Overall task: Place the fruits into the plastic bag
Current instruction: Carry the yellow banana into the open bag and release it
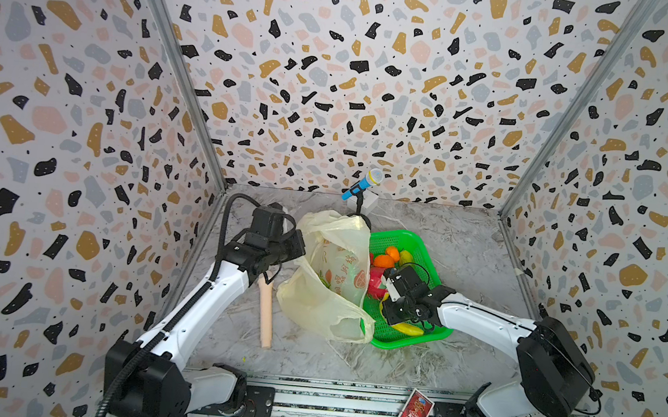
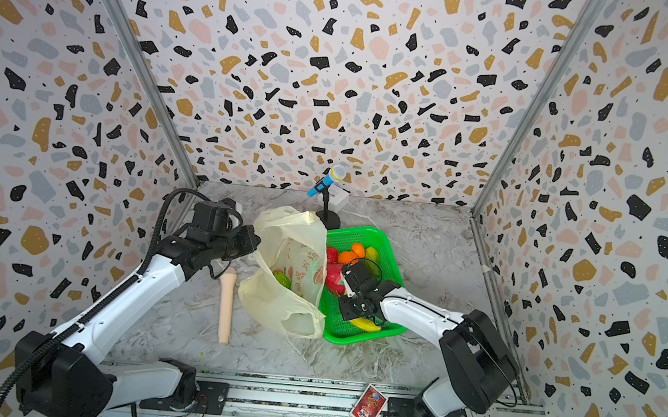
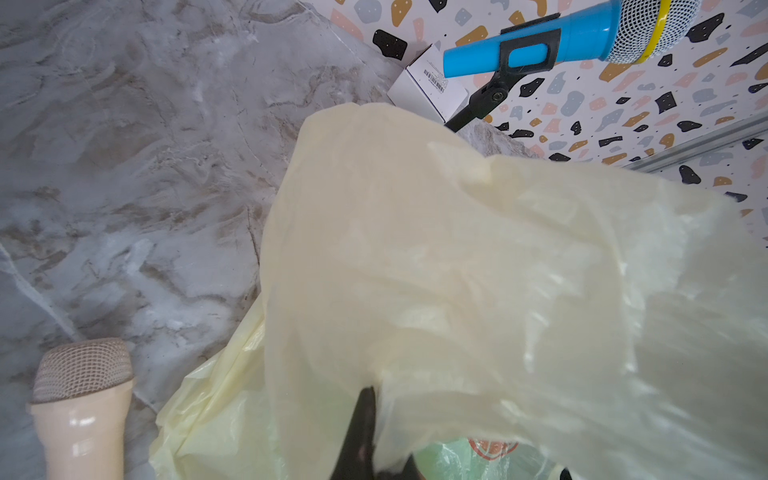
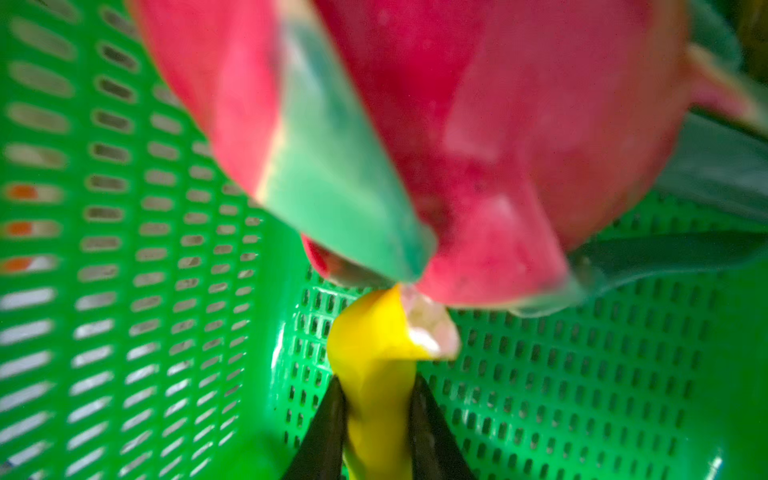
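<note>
Here, the pick-up step for one fruit. The right gripper [image 4: 378, 380] sits low in the green basket [image 1: 397, 232], its jaws pressed against both sides of the banana [image 4: 374, 345] near one end (the fruit lies along the basket's 6 o'clock edge in both top views). The dragon fruit [image 4: 498, 145] rests just beyond that end; whether they touch cannot be told. The right arm reaches in from 4 o'clock, forearm low, wrist pitched down into the basket.

The left gripper [image 3: 366, 399] is clamped together on a fold of the plastic bag [image 1: 327, 305], holding its 9 o'clock rim raised so that the mouth gapes upward. The left arm rises from 7 o'clock, wrist level and pointing toward 3 o'clock.

The bag stands on the tabletop [image 1: 467, 239], against the basket at 3 o'clock. One green fruit [image 2: 283, 280] already lies inside the bag. Two oranges [image 1: 383, 260] and the lemon [image 1: 405, 257] wait at the basket's 12 o'clock end.

Judged next: lift the banana clear of the dragon fruit and basket wall, carry it toward 9 o'clock over the open mouth, then release.
</note>
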